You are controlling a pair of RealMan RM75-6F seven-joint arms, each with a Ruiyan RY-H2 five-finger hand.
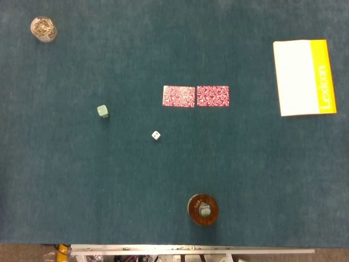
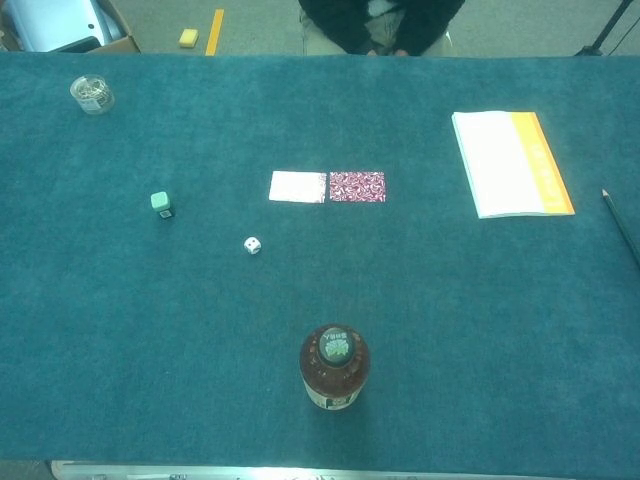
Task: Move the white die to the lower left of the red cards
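The white die (image 1: 156, 135) lies on the teal table cloth, below and to the left of the two red patterned cards (image 1: 196, 96), a short gap apart from them. In the chest view the die (image 2: 252, 245) sits below-left of the cards (image 2: 327, 187), whose left card looks washed out by glare. Neither hand shows in either view.
A pale green cube (image 1: 102, 111) lies left of the die. A brown bottle (image 1: 203, 209) stands near the front edge. A jar of clips (image 1: 43, 28) is at the far left corner, a white-and-yellow booklet (image 1: 303, 77) at the right, a pencil (image 2: 621, 225) beside it.
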